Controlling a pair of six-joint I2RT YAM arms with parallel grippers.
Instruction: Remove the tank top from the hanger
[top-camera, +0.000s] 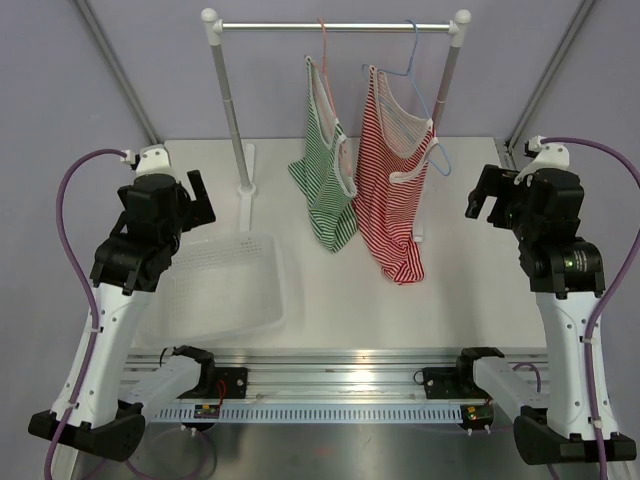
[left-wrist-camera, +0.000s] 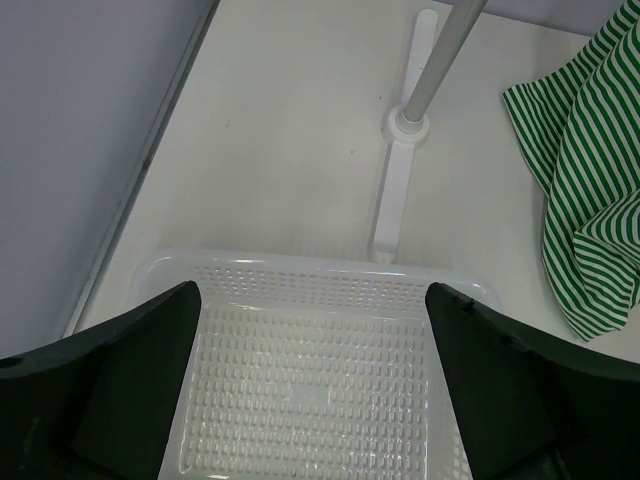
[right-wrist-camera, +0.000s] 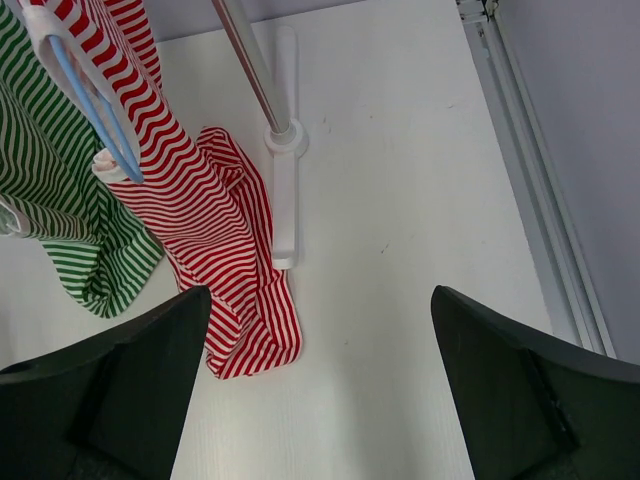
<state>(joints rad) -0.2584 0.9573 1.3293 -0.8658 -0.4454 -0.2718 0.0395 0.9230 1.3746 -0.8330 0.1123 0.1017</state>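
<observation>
Two tank tops hang from a rail (top-camera: 335, 27) at the back of the table. The green-striped tank top (top-camera: 325, 190) (left-wrist-camera: 590, 220) (right-wrist-camera: 60, 220) is on a pink hanger (top-camera: 323, 45). To its right, the red-striped tank top (top-camera: 395, 190) (right-wrist-camera: 200, 220) is on a blue hanger (top-camera: 415, 70) (right-wrist-camera: 95, 95), its hem resting on the table. My left gripper (top-camera: 200, 195) (left-wrist-camera: 312, 300) is open above the basket, well left of the garments. My right gripper (top-camera: 482, 195) (right-wrist-camera: 320, 300) is open over bare table, right of the red top. Neither touches anything.
A white perforated basket (top-camera: 215, 243) (left-wrist-camera: 310, 265) sits at the left under my left gripper. The rack's left post and foot (left-wrist-camera: 395, 200) stand beyond it. Its right post and foot (right-wrist-camera: 285, 200) stand beside the red top's hem. A metal frame edges the table (right-wrist-camera: 530, 200).
</observation>
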